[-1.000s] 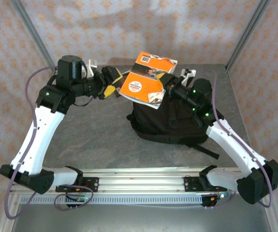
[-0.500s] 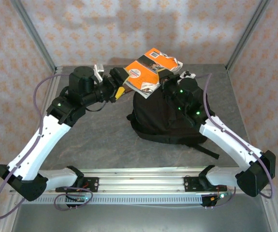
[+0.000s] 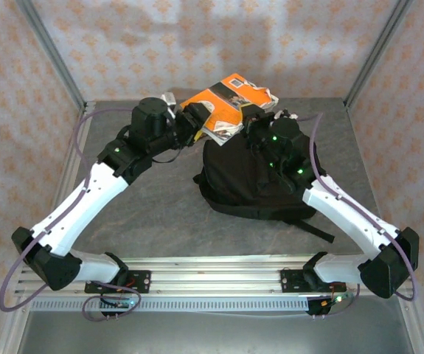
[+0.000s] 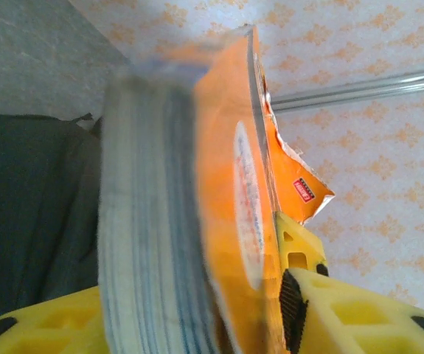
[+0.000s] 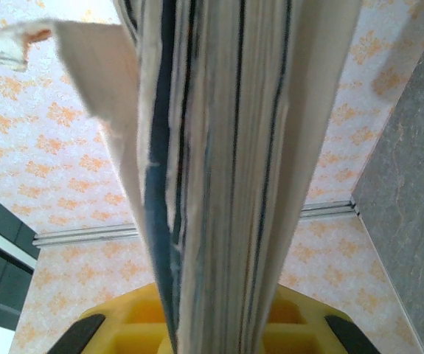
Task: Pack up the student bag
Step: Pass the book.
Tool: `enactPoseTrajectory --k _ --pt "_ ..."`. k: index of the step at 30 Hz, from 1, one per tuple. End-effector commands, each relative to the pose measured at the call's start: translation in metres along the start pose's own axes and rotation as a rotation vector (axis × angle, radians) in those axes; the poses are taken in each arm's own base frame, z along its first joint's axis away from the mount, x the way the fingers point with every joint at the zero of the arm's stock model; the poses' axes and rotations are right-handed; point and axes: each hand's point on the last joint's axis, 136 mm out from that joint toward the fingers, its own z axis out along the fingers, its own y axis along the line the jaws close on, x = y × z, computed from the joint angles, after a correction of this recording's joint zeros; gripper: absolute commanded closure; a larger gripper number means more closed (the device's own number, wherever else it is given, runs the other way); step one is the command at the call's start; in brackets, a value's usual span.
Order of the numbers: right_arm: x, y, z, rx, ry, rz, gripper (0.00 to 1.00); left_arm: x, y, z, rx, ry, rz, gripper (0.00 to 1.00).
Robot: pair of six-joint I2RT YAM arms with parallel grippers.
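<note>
**A:** Student bag (image 3: pixel 259 181) slumped on the counter (image 3: pixel 153 199), right of centre. Orange book (image 3: pixel 223 103) held over its far end, right claw (image 3: pixel 251 124) clamped on it.

**B:** Left claw (image 3: pixel 195 122) straddles the other edge. Pinching yet? Can't tell. Two claws tugging apart could rip that torn cover (image 4: pixel 293 158), or drop it beside the bag.

**A:** Any writing?

**B:** Red sticker (image 4: pixel 304 190), blurred. Unreadable.

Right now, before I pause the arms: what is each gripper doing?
Left gripper: straddling the orange book; can't tell if it's pinching yet.
Right gripper: closed on the same book's page edge.
</note>
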Motion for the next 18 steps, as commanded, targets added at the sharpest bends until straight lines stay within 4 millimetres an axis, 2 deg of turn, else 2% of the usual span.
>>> enactPoseTrajectory --k 1,6,8,10,13,15,17,18 --pt "0.001 0.04 -0.009 -0.124 -0.003 0.05 1.0 -0.005 -0.03 0.002 0.08 -0.035 0.048 0.61" --pt "0.0 0.035 -0.012 -0.116 -0.006 0.027 1.0 -0.006 -0.033 0.003 0.077 -0.042 0.065 0.88" --pt "-0.003 0.032 -0.015 -0.11 -0.016 0.002 0.85 -0.008 -0.038 -0.001 0.094 -0.058 0.064 0.94" --pt "-0.004 0.03 -0.016 -0.107 -0.021 -0.037 0.63 -0.009 -0.042 -0.005 0.107 -0.061 0.06 1.0" --pt "-0.003 0.027 -0.012 -0.113 0.0 -0.054 0.48 -0.006 -0.045 -0.007 0.125 -0.045 0.039 1.0" --pt "0.001 0.027 -0.004 -0.131 0.036 -0.032 0.48 -0.003 -0.045 -0.006 0.142 -0.027 0.013 1.0" --pt "0.009 0.029 0.003 -0.157 0.082 -0.01 0.62 -0.002 -0.046 -0.007 0.155 -0.02 0.004 1.0" --pt "0.011 0.029 0.006 -0.161 0.095 -0.003 0.75 -0.002 -0.047 -0.008 0.154 -0.021 0.011 1.0"
